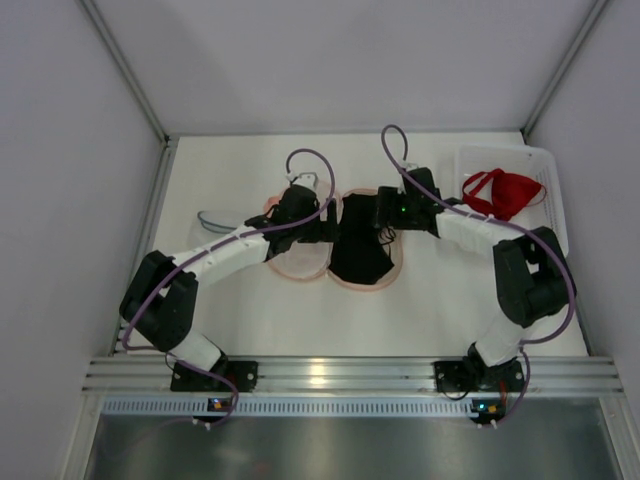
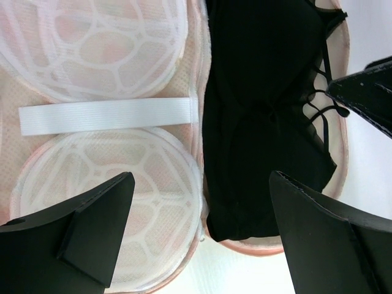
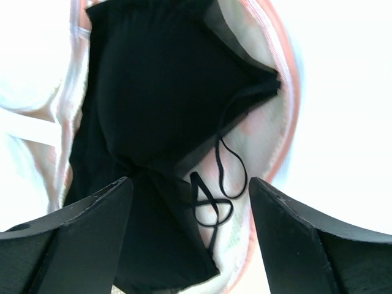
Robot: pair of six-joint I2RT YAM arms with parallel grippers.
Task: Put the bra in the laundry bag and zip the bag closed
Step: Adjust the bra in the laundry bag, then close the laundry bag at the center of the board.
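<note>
right gripper (image 3: 190, 182) wide open, holding nothing, right over the bra (image 3: 153, 92) | left gripper (image 2: 199, 184) wide open too, empty | black bra sits in the right half of the unzipped bag (image 2: 104, 37) | bag lies flat on the tabletop (image 1: 300, 320)

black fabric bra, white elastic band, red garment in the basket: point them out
black fabric bra (image 2: 257, 122), left wrist view, mid fabric
white elastic band (image 2: 104, 115), left wrist view, strip's middle
red garment (image 1: 505, 192), top external view, bunched centre
</note>
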